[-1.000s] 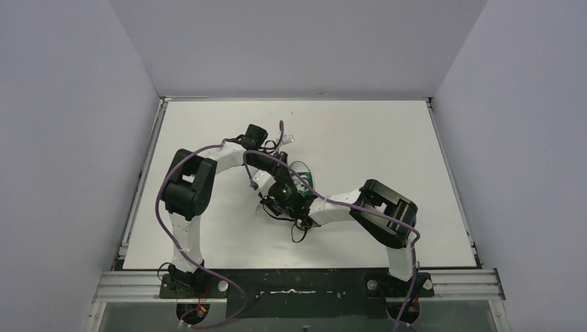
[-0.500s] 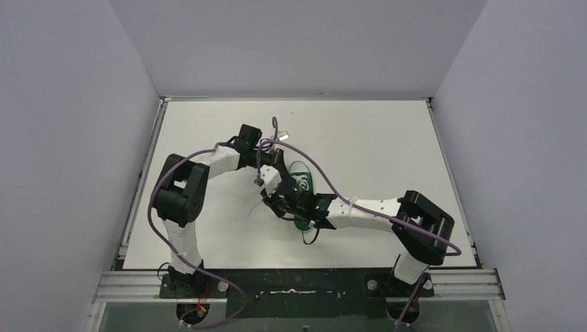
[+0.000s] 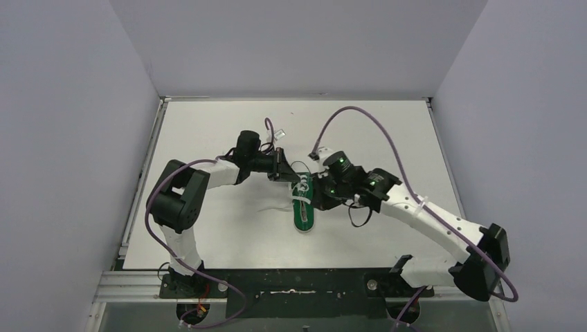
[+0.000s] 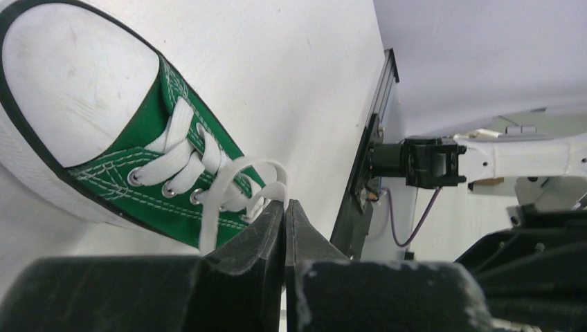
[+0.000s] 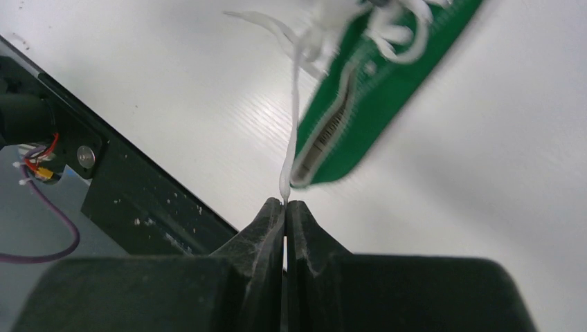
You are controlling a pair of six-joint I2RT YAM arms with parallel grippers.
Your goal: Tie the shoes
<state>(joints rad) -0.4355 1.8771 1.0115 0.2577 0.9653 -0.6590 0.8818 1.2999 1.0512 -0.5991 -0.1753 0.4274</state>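
The green sneaker (image 3: 303, 211) lies mid-table with its heel toward the arm bases; white laces bunch over its tongue. My left gripper (image 3: 285, 171) sits at the shoe's far left end. In the left wrist view it (image 4: 285, 202) is shut on a loop of white lace (image 4: 239, 173), beside the white toe cap and green canvas (image 4: 138, 155). My right gripper (image 3: 320, 196) is at the shoe's right side. In the right wrist view it (image 5: 284, 201) is shut on a thin, taut lace strand (image 5: 292, 124) that runs up to the shoe (image 5: 374, 97).
A loose lace end (image 3: 273, 207) trails on the white table (image 3: 387, 138) left of the shoe. Purple cables arc above both arms. The black rail (image 5: 131, 194) marks the table's near edge. Grey walls enclose the left, right and back sides.
My right arm has swung from the shoe's left over to its right and stretched out, uncovering the shoe. My left gripper has shifted slightly toward the shoe's far end.
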